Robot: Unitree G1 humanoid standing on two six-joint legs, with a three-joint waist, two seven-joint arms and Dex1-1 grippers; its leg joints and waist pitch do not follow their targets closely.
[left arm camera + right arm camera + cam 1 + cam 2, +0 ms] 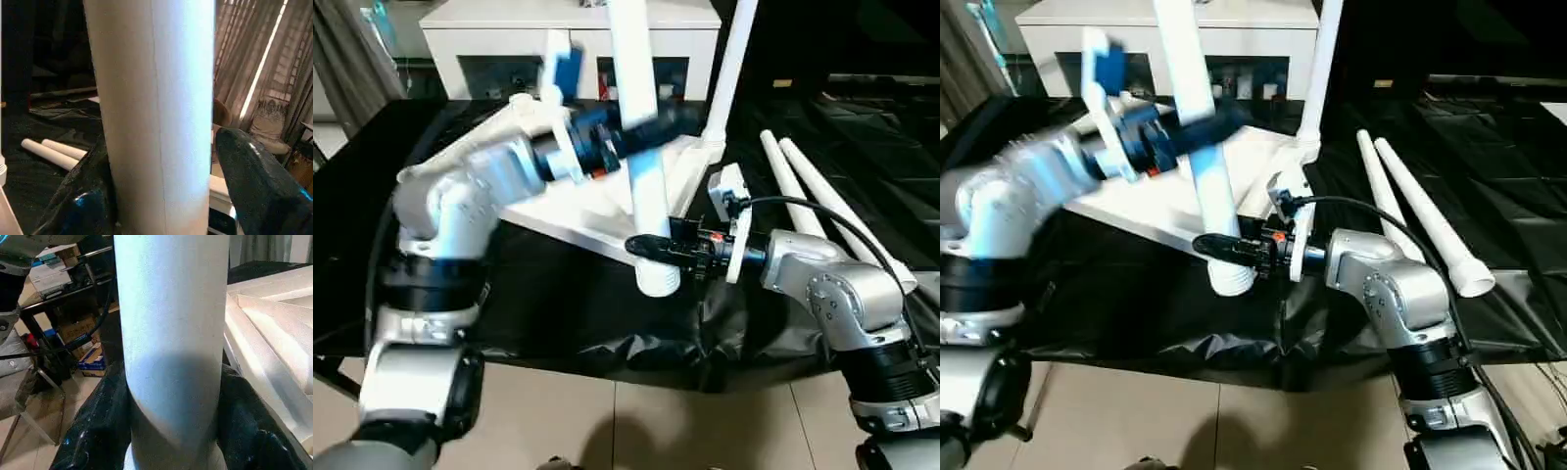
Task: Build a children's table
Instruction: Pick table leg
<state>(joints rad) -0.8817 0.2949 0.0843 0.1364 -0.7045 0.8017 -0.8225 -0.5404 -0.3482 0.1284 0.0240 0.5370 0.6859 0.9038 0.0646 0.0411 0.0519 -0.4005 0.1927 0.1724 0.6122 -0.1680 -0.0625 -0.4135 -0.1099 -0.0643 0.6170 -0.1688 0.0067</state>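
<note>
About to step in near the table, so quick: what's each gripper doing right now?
Left gripper: closed on the upright leg, higher up.
Right gripper: closed on the same leg, near its flared bottom end.

You have the held leg (641,147) upright before the table top (597,211), the left gripper (641,132) above the right gripper (651,247); a mounted leg (729,69) stands behind, and two legs (822,206) lie to the right

The held leg (641,147) looks like smooth matt white plastic, as does the ribbed top (1234,166). Both end effectors' fingers (98,431) are glossy black. The forearms (832,279) are brushed silver metal. A crinkled, shiny black sheet (1489,166) covers the surface.
</note>
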